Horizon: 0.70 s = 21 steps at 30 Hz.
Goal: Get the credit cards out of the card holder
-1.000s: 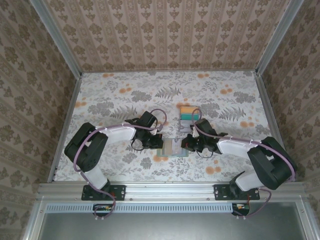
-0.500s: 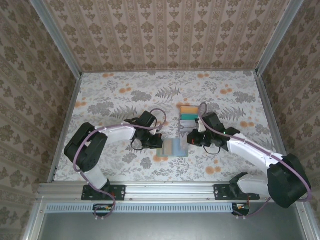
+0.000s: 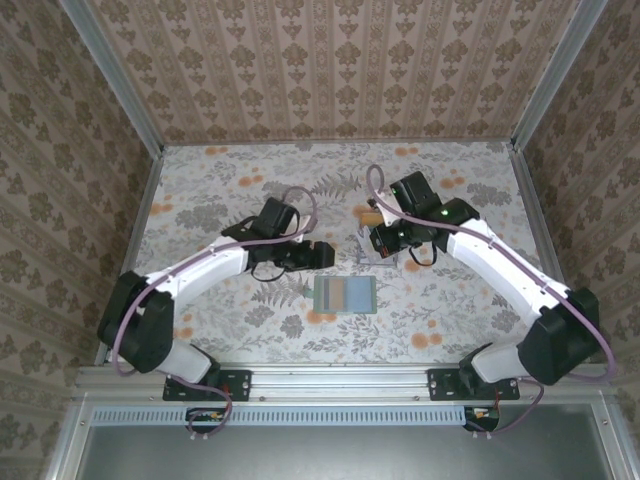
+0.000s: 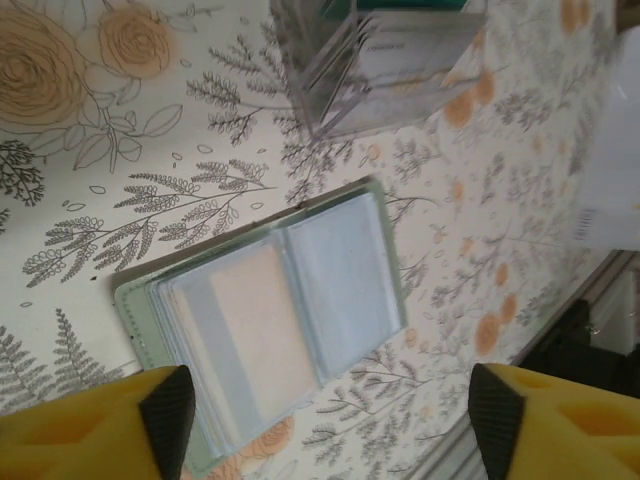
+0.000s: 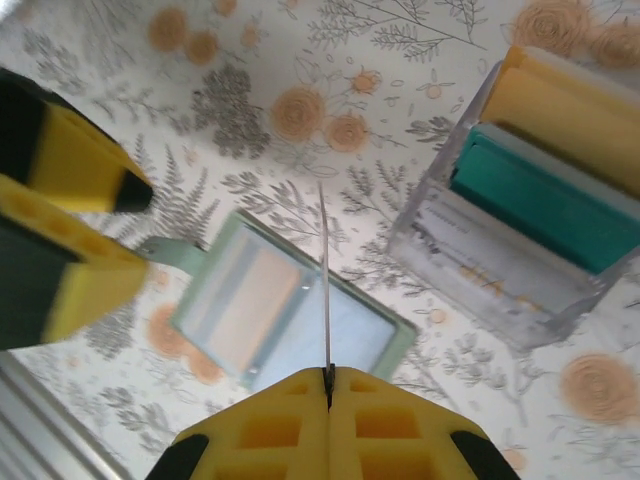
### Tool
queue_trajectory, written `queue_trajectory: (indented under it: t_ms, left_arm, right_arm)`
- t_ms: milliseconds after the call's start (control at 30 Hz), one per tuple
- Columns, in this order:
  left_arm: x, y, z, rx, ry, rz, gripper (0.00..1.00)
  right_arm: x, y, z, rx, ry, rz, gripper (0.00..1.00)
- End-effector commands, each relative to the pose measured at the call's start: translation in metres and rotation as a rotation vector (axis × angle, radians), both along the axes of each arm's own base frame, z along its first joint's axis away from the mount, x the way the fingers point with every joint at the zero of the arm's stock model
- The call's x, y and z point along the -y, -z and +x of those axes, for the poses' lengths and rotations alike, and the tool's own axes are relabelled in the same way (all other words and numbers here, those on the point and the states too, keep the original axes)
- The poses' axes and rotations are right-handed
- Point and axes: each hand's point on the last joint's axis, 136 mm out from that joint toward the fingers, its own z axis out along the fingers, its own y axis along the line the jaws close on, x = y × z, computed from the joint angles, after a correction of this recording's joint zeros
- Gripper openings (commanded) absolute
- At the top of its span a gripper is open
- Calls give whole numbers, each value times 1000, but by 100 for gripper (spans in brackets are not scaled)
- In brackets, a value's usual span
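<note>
Sage card holder (image 3: 345, 296) open — R jaws pinch card (image 5: 324, 280).

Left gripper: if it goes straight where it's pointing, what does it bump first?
Probably the card holder, lying open on the table ahead of the open left gripper. The clear card rack sits farther on. Depth is hard to judge.
</note>
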Motion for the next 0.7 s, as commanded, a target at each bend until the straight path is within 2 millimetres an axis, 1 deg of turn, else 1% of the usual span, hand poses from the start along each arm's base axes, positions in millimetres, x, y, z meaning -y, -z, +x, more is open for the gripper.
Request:
queue_trajectory:
  t_ms: [0, 33, 167, 300, 433, 533, 667]
  left_arm:
    - [-13, -12, 1, 33, -40, 1, 88]
    - [-17, -14, 1, 45, -52, 3, 91]
    - [-34, -21, 2, 72, -100, 7, 92]
    - [-49, -26, 4, 95, -147, 3, 92]
    - [-58, -27, 6, 103, -178, 9, 92]
    - [-61, -25, 6, 97, -186, 15, 92]
    - [-63, -22, 6, 89, -194, 18, 92]
  right_arm:
    - [20, 11, 1, 57, -214, -228, 0]
    - [21, 9, 6, 86, -248, -257, 0]
    - [20, 3, 19, 186, -354, -322, 0]
    - [20, 13, 23, 264, -507, -422, 0]
    - [24, 28, 24, 294, -599, -505, 0]
    - [28, 37, 26, 305, -636, -560, 0]
    - [27, 51, 28, 302, -657, -581, 0]
